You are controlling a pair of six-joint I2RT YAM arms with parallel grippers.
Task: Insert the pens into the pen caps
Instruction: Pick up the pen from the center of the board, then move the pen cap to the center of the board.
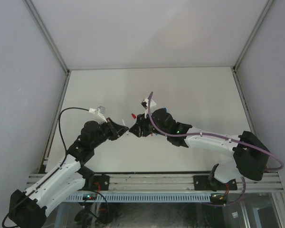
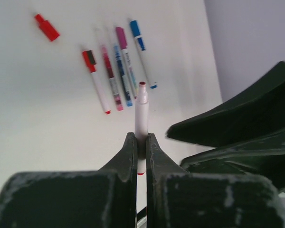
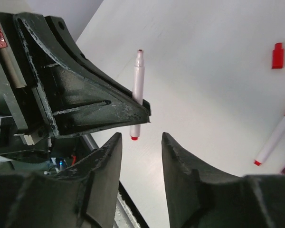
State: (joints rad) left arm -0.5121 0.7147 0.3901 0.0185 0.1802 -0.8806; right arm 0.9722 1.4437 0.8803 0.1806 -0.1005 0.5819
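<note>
My left gripper [image 2: 141,142] is shut on an uncapped pen [image 2: 141,110] with a white barrel and a red tip, which points away from the wrist above the table. My right gripper [image 3: 141,137] is open and empty, its jaws just below this pen's [image 3: 138,78] red rear end, beside the left gripper's fingers [image 3: 85,107]. A loose red pen cap [image 2: 47,27] lies on the table; it also shows in the right wrist view [image 3: 277,55] and the top view [image 1: 133,115]. In the top view both grippers, left [image 1: 125,131] and right [image 1: 136,128], meet at the table's middle.
Several capped pens [image 2: 116,71] in red, magenta and blue lie side by side on the white table [image 1: 190,90]. One red-ended pen [image 3: 274,138] lies at the right edge of the right wrist view. Grey enclosure walls [image 1: 19,71] stand around the table.
</note>
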